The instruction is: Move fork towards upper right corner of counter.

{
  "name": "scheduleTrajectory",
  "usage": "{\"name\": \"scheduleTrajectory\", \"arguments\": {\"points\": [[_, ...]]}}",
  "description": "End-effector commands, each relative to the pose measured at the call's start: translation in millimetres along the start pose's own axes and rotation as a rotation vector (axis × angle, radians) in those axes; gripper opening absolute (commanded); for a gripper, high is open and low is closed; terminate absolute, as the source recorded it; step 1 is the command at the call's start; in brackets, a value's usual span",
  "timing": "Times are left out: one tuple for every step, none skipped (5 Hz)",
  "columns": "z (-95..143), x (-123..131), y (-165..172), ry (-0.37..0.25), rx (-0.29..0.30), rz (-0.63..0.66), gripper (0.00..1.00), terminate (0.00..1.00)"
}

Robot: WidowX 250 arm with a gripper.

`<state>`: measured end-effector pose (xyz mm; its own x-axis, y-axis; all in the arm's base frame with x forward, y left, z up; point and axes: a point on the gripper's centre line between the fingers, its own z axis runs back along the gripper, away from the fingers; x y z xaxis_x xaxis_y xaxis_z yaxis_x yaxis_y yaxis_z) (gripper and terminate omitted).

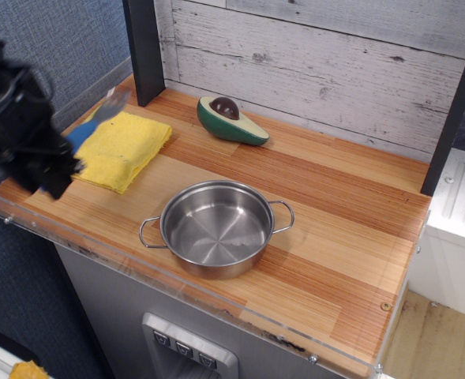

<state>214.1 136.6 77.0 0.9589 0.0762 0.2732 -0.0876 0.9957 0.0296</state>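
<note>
The fork (86,129) has a blue handle and silver tines. It is lifted off the yellow cloth (125,150) and tilted, with the tines pointing up and to the back near the dark post (145,47). My gripper (58,162) is a motion-blurred black shape at the counter's left edge, shut on the lower end of the fork's handle. The wooden counter (335,229) of striped planks stretches to the right, with its upper right corner by the plank wall.
A steel two-handled pot (216,229) stands front centre. A toy avocado half (230,120) lies at the back centre. A clear acrylic rim (216,304) runs along the front edge. A dark post (453,110) stands at the back right.
</note>
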Motion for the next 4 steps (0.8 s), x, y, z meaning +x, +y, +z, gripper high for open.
{"name": "scheduleTrajectory", "arguments": {"points": [[45, 32, -86, -0.062, -0.075, -0.258, 0.00, 0.00], [42, 56, -128, -0.006, -0.146, -0.284, 0.00, 0.00], [26, 75, -153, 0.084, -0.201, -0.211, 0.00, 0.00], [15, 90, -175, 0.115, -0.243, -0.046, 0.00, 0.00]]}}
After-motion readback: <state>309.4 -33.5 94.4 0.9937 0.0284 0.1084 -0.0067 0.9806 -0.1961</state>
